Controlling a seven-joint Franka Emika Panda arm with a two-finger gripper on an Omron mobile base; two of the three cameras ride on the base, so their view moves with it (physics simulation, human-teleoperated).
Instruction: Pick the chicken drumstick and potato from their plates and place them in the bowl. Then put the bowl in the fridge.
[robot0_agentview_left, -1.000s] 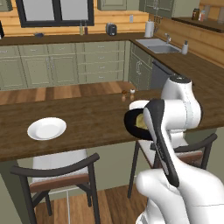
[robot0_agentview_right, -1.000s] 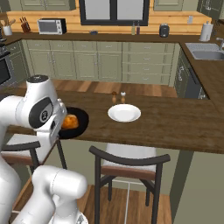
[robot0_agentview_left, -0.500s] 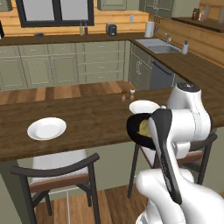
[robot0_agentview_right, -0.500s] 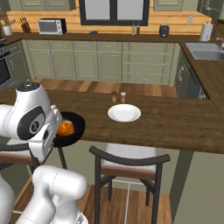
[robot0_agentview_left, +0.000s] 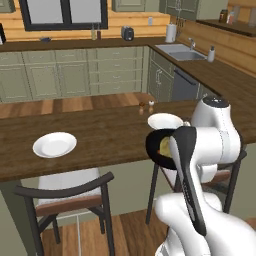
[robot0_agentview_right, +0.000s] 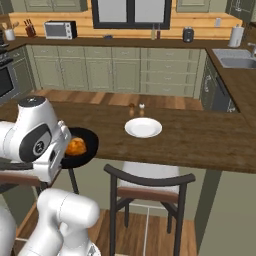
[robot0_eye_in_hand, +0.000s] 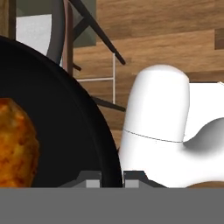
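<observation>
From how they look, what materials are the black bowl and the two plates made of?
The bowl looks like black glazed ceramic or smooth plastic: its inside is even and dark, with a faint sheen on the rim; which one, I cannot tell. The plates seem to be white porcelain, perhaps glazed, as they are plain and evenly bright with soft shading near the rim.

The left and right base views look forward and down over the arm (robot0_agentview_left: 212, 145), sharing counter (robot0_agentview_left: 107, 137), bowl (robot0_agentview_left: 161, 148) and far cabinets (robot0_agentview_left: 75, 75). The hand view looks down, close, past the bowl's rim to the floor (robot0_eye_in_hand: 162, 26).
</observation>
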